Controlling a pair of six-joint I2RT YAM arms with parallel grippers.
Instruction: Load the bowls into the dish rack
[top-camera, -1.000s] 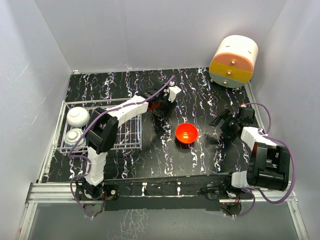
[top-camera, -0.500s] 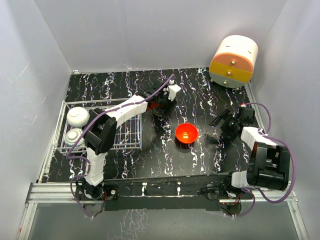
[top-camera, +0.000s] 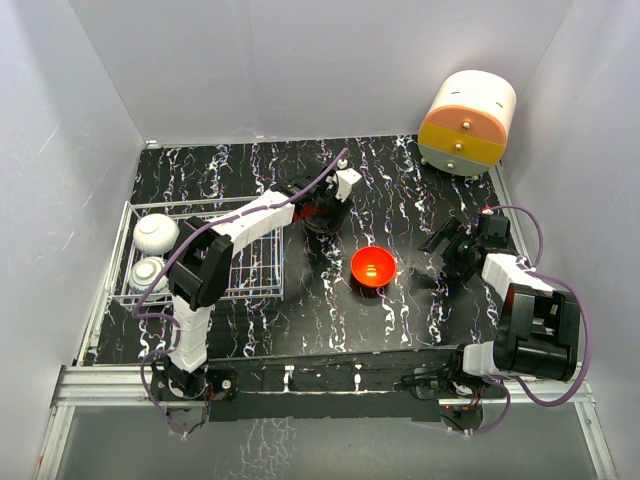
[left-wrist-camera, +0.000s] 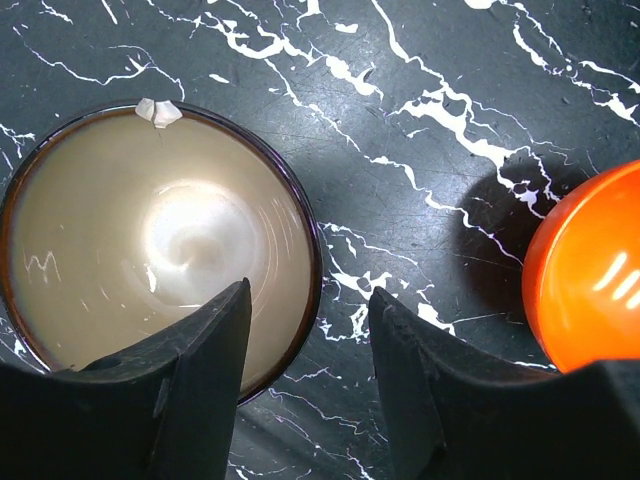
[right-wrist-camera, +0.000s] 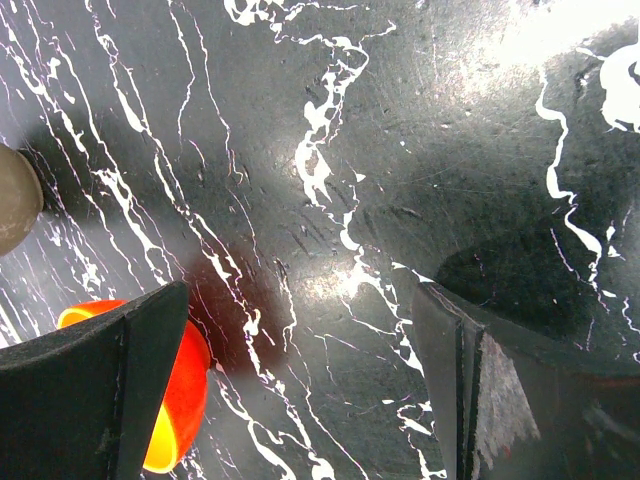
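The brown/gold bowl (left-wrist-camera: 160, 230) stands upright on the black marbled table. My left gripper (left-wrist-camera: 310, 350) is open and straddles its near-right rim, one finger over the inside and one outside; from above the gripper (top-camera: 322, 213) hides most of the bowl. The red-orange bowl (top-camera: 373, 267) stands upright mid-table, also showing in the left wrist view (left-wrist-camera: 590, 280) and the right wrist view (right-wrist-camera: 185, 400). My right gripper (top-camera: 447, 246) is open and empty to its right. The dish rack (top-camera: 255, 272) at the left holds the white bowl (top-camera: 157, 233) and the patterned bowl (top-camera: 148, 272). I cannot make out the black bowl.
A round cream-and-orange drawer cabinet (top-camera: 467, 122) stands at the far right corner. White walls enclose the table on three sides. The right half of the rack has bare wire grid.
My left gripper has stayed in place over the brown bowl. The right arm and the bowls have not visibly moved.
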